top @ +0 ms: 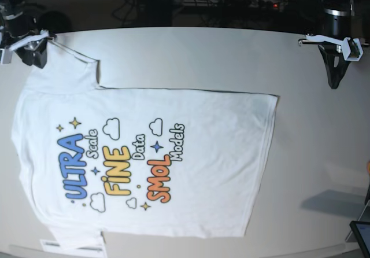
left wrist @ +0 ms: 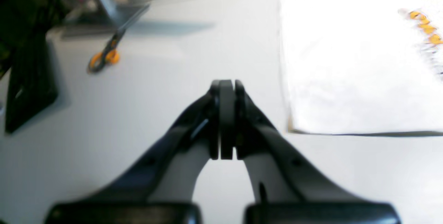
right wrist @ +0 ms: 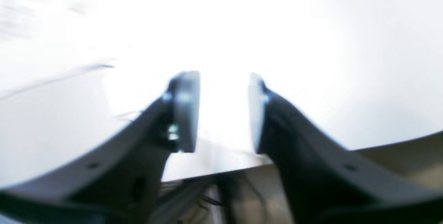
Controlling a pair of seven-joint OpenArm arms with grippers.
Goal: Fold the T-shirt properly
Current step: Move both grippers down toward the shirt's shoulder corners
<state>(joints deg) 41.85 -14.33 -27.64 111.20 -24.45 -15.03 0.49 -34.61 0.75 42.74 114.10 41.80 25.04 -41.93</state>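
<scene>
The T-shirt (top: 173, 154) lies spread flat on the white table (top: 312, 154) with its colourful print facing up. My right gripper (right wrist: 224, 78) is open, its fingers apart over bright white cloth (right wrist: 242, 26). In the base view it (top: 36, 58) hovers at the shirt's far left sleeve corner. My left gripper (left wrist: 226, 85) is shut with nothing in it and hangs over bare table. It (top: 335, 81) stands right of the shirt's hem. The hem side of the T-shirt (left wrist: 346, 68) shows at the right of the left wrist view.
Scissors (left wrist: 104, 56) with orange handles lie on the table beyond my left gripper, next to a flat black object (left wrist: 31, 85). A dark screen corner (top: 361, 232) sits at the near right. The table's edge (right wrist: 214, 173) runs just below my right gripper.
</scene>
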